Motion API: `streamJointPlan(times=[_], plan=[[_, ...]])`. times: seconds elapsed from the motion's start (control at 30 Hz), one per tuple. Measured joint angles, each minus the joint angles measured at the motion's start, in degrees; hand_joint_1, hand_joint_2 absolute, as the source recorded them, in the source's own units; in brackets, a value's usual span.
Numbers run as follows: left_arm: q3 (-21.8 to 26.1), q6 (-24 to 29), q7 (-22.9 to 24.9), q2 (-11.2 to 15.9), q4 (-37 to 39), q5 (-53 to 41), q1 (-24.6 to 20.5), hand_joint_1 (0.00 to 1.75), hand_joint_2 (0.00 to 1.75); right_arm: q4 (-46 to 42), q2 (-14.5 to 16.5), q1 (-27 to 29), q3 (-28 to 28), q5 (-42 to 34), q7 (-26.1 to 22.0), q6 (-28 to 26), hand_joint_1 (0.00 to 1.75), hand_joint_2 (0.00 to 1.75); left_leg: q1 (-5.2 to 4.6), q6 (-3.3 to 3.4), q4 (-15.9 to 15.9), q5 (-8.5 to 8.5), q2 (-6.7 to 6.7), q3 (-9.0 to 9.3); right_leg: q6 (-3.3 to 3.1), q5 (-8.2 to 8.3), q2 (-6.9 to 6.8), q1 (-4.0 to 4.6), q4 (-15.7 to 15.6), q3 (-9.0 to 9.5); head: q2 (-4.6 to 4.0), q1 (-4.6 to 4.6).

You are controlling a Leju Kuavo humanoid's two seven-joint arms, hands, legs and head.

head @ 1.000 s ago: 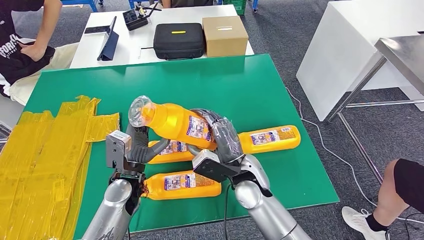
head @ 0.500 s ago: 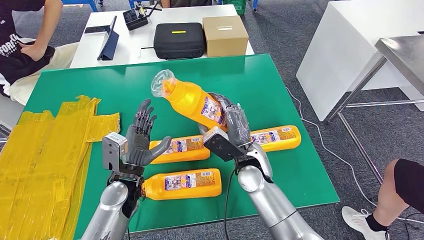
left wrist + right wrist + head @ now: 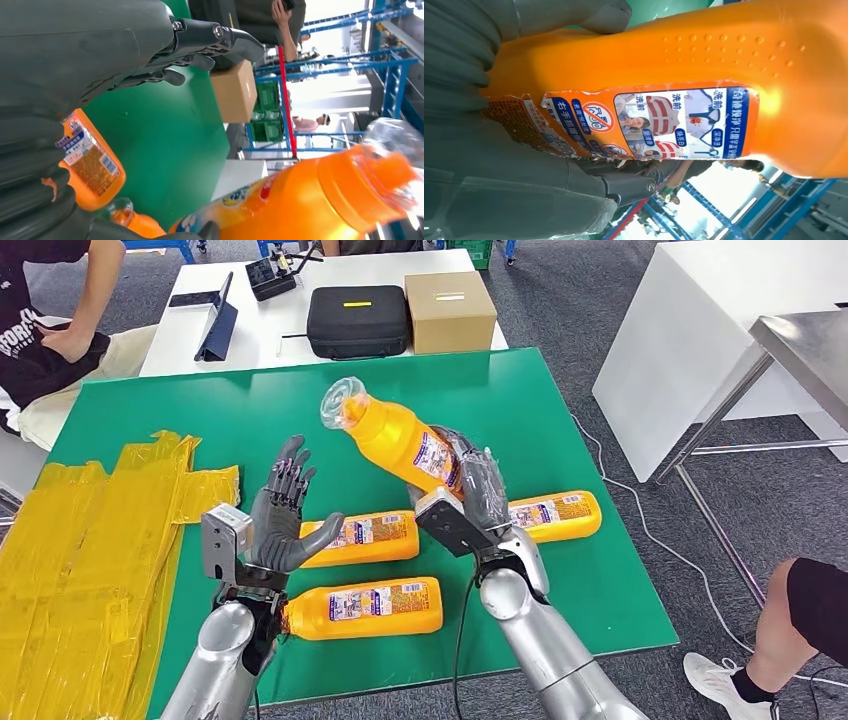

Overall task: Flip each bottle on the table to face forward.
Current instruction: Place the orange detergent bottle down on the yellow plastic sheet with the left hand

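Four orange bottles were in play on the green bench [image 3: 560,430]. The right robot hand [image 3: 478,490] gripped the lifted bottle [image 3: 395,440] around its lower body and held it tilted in the air above the bench, clear cap end pointing up and away toward the far side. In the right wrist view its label [image 3: 674,122] faced the camera, fingers [image 3: 624,187] wrapped beneath. The left robot hand [image 3: 283,520] was raised beside it with fingers spread wide, holding nothing. Three bottles lay flat on the bench: the middle bottle [image 3: 365,537] just behind the left thumb, the near bottle [image 3: 365,609] close to the front edge, and the right bottle [image 3: 555,515] partly behind the right robot hand. Crumpled yellow sheeting [image 3: 90,540] covered the bench's left part.
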Motion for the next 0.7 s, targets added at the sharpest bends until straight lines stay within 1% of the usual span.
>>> streamJointPlan(times=[0.17, 0.33, 0.5, 0.7], plan=[[-0.9, -2.8, 1.2, 0.0, -2.4, 1.3, 0.2, 0.00, 1.75, 1.6, 0.6, 0.0, -1.0, -0.1, -0.4, 0.1, 1.75, 1.75, -0.01, 0.00, 0.0, 0.00, 0.00, 0.00, 0.00, 0.00, 0.00, 0.00, 0.0, -0.01, 0.01, 0.01], [-2.9, -5.4, 2.4, -0.5, -3.4, 2.6, -0.1, 0.00, 1.75, 2.9, 1.7, 0.0, -1.0, 0.3, -0.8, 0.4, 1.75, 1.75, -0.01, 0.00, 0.0, 0.00, 0.00, 0.00, 0.00, 0.00, 0.00, 0.00, 0.0, -0.02, 0.00, 0.00], [-5.8, -5.2, 2.9, -1.0, -3.4, 3.6, -1.4, 0.00, 1.75, 4.6, 2.9, -0.1, -0.7, 0.3, -1.6, 2.0, 1.75, 1.75, 0.00, 0.00, 0.0, 0.00, 0.01, 0.00, 0.00, 0.00, 0.00, 0.00, 0.0, -0.01, 0.00, 0.01], [-6.9, -4.4, 3.1, -1.1, -2.7, 4.9, -3.1, 0.00, 1.75, 6.8, 4.7, -0.4, 1.0, -0.1, -1.8, 3.8, 1.75, 1.75, 0.00, -0.01, 0.0, 0.00, 0.03, 0.02, 0.00, 0.00, 0.01, 0.02, 0.0, -0.02, 0.00, -0.01]])
